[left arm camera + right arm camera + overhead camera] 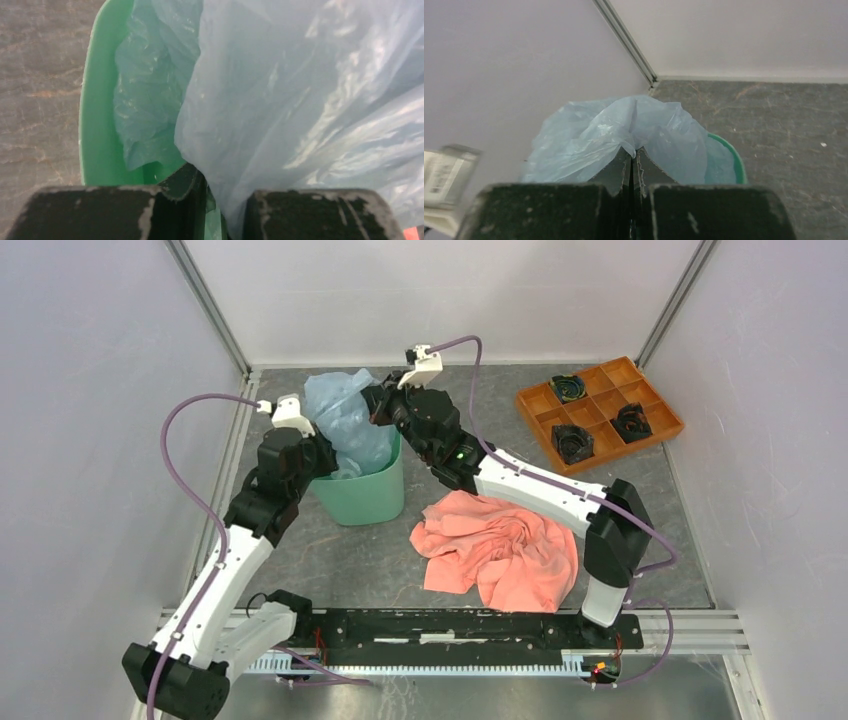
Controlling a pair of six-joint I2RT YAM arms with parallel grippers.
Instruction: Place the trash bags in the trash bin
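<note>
Top external: my left gripper (322, 452) at left rim of trash bin (365, 498), bag film between fingers, cannot tell whether clamped. Pale blue trash bag (345, 418) bulges from mint-green bin, lower part inside. My right gripper (377, 405) pinches bag's top, fingers together. Salmon-pink cloth (500, 550) beside bin; orange compartment tray (620, 375) far right.

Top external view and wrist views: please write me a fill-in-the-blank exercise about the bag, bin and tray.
The trash bag bulges out of the ____-coloured trash bin. The right gripper is ____ on a fold of the bag. The orange tray holds ____ dark items.
Missing: green; shut; three.
</note>
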